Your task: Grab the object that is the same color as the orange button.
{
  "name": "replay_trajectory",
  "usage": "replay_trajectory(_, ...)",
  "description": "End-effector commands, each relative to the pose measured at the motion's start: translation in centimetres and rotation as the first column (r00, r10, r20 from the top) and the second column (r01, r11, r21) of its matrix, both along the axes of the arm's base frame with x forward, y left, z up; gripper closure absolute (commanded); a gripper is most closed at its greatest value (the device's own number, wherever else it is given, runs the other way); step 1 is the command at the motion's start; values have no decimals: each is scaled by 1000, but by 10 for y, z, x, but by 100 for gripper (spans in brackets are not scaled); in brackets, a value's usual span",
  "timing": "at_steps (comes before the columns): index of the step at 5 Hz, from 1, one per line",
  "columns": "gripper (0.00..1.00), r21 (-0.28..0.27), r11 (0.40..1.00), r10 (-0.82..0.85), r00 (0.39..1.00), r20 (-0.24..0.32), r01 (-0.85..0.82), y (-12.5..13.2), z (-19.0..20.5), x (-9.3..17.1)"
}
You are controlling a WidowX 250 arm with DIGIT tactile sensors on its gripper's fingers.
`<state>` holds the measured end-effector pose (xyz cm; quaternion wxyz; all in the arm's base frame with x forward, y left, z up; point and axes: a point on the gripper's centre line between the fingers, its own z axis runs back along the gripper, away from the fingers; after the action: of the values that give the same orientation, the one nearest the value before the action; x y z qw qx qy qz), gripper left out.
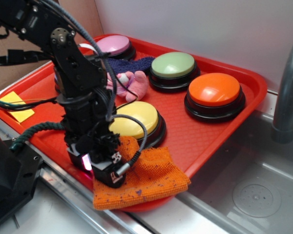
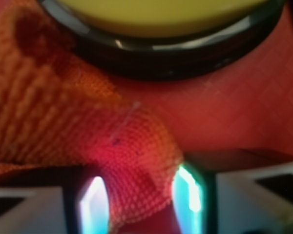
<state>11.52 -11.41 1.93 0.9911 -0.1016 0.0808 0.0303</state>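
The orange knitted cloth [image 1: 146, 178] lies at the near edge of the red tray [image 1: 224, 131], just in front of the yellow dome button [image 1: 135, 120], with one corner hanging over the rim toward the steel surface [image 1: 263, 190]. It matches the orange dome button [image 1: 214, 89] at the far right of the tray, which sits well apart from it.

The tool [image 1: 109, 170] is down on the left part of the cloth. In the wrist view a raised fold of the orange knit [image 2: 136, 146] stands between the two fingers [image 2: 94, 204], which look drawn in against it, so the tool appears clamped on a pinch of fabric.

The cloth looks light, soft and floppy, with a coarse weave that should give good friction and nothing to break. It will likely drape and sag when lifted, not hold its shape. A bunched ridge like this one seems the best place to grip, since a flat spot offers little to close on. The overhanging corner may drag on the rim.
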Motion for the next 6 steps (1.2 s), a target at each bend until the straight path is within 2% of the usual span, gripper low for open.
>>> replay_trajectory(1, 100, 14, 1000, 6, 1000, 2, -6, 2, -1, -5)
replay_trajectory(4, 100, -19, 1000, 6, 1000, 23, -5, 6, 0, -3)
replay_trajectory(5, 100, 116, 993, -37, 999, 36, 32, 27, 23, 2)
replay_trajectory(6, 100, 132, 991, -38, 996, 87, 26, 57, 67, 13)
